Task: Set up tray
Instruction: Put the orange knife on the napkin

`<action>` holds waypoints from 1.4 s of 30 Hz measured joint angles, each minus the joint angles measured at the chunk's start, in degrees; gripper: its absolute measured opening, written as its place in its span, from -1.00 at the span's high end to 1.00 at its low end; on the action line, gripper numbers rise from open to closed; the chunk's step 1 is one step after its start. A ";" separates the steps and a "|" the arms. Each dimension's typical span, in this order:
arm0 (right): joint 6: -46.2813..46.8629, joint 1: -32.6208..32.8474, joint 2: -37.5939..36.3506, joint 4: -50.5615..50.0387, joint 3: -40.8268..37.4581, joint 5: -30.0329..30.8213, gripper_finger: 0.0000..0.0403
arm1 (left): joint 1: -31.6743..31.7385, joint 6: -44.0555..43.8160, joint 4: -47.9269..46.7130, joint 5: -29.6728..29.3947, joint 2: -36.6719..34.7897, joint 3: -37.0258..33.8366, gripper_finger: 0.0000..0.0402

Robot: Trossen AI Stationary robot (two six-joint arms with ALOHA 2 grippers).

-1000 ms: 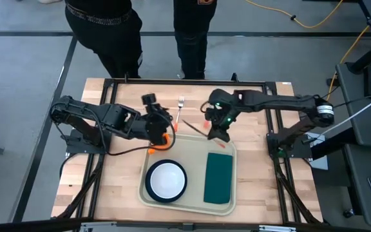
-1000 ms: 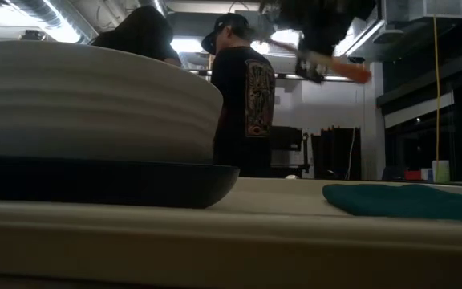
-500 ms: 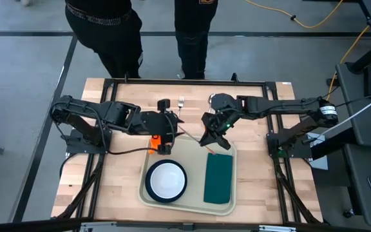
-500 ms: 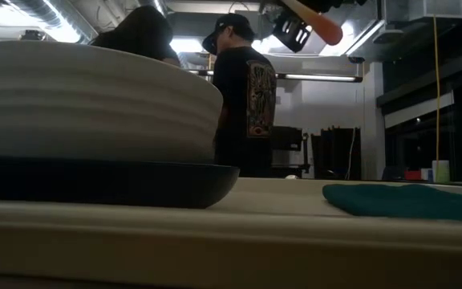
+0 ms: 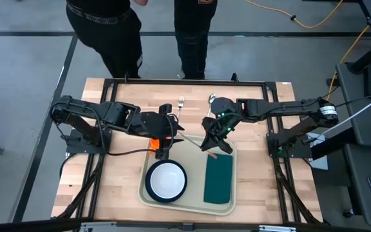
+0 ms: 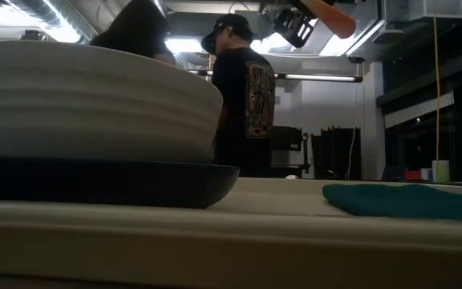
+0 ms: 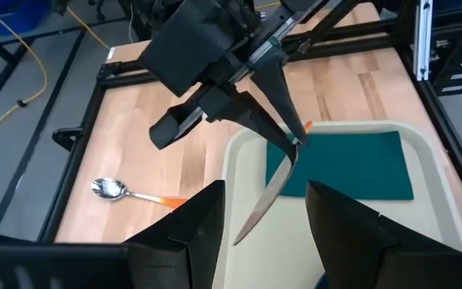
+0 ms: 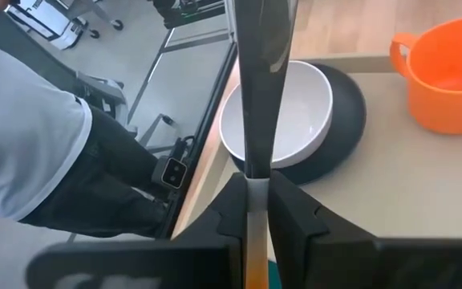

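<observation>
The beige tray (image 5: 189, 196) holds a white bowl (image 5: 167, 179) on a dark plate, a green napkin (image 5: 218, 178) and an orange cup (image 8: 447, 72) in its far left corner. My right gripper (image 5: 212, 137) hovers over the tray's far edge, shut on an orange-handled knife (image 7: 268, 195). My left gripper (image 7: 267, 229) is open beside the cup (image 5: 154, 143); the tip of the knife's blade shows between its fingers. A fork (image 5: 180, 102) and an orange-handled spoon (image 7: 115, 189) lie on the table beyond the tray. My right gripper pinches the knife between its two fingers (image 8: 233, 210) where the blade meets the orange handle (image 8: 255, 210). It comes from above, slanting down. The knife is lifted clear of the tray, its blade (image 8: 263, 80) reaching out past the fingertips and its handle end (image 6: 335, 16) sticking out behind.
Two people stand beyond the table's far edge (image 5: 105, 32). A black metal frame (image 5: 185, 81) runs round the tabletop. Bare wood (image 5: 118, 187) lies left of the tray, and a narrower strip (image 5: 253, 187) lies to its right.
My left gripper has swung toward the table's right, ending beside the orange cup at the tray's far left corner. My right gripper has shifted a little toward the table's left and near side, and the knife has turned in the air with it.
</observation>
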 joint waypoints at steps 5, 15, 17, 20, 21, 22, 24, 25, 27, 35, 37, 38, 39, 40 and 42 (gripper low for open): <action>0.02 -0.04 0.02 -0.33 0.00 -1.65 0.83 | -0.02 0.76 -0.02 0.74 0.00 0.00 0.16; -1.66 -0.02 -0.44 -3.32 -0.04 -4.49 0.82 | 0.00 0.50 -0.04 4.70 0.00 0.00 0.23; -1.71 -0.02 -0.64 -3.39 -0.04 -5.48 0.82 | 0.00 0.67 -0.04 6.15 0.00 0.00 0.30; -2.36 0.00 -0.72 -3.34 -0.04 -6.33 0.83 | 0.00 1.36 -0.04 7.35 0.00 0.00 0.42; -2.63 0.00 -0.72 -3.34 -0.04 -6.69 0.83 | 0.00 1.40 -0.04 7.45 0.00 0.00 0.46; -2.72 -0.01 -0.72 -3.32 -0.04 -6.87 0.83 | 0.00 1.44 -0.06 7.41 0.00 0.00 0.50; -2.73 0.00 -0.72 -3.32 -0.04 -6.95 0.83 | 0.04 1.51 -0.04 7.42 -0.02 0.00 0.58; -2.74 0.00 -0.72 -3.32 -0.04 -6.95 0.83 | 0.05 1.52 -0.04 7.44 -0.02 0.00 0.62; -2.80 0.00 -0.72 -3.32 -0.04 -6.95 0.83 | 0.07 1.54 -0.04 7.39 -0.02 0.00 0.69; -3.30 0.00 -0.74 -3.08 -0.04 -7.15 0.83 | 0.09 3.07 2.11 7.75 -0.02 0.00 0.83; -3.28 0.00 -0.74 -3.10 -0.04 -7.17 0.83 | 0.09 3.10 2.28 7.81 -0.02 0.00 0.84; -3.30 0.00 -0.74 -3.10 -0.04 -7.17 0.83 | 0.09 3.16 2.29 7.85 -0.02 0.00 0.84; -3.30 0.00 -0.74 -3.10 -0.04 -7.17 0.83 | 0.09 3.42 2.32 7.89 -0.02 0.00 0.84; -3.30 0.00 -0.74 -3.10 -0.04 -7.17 0.83 | 0.09 3.54 2.34 7.93 -0.02 -0.01 0.84; -3.26 0.00 -0.74 -3.10 -0.04 -7.15 0.83 | 0.09 3.56 2.38 8.16 -0.02 -0.01 0.82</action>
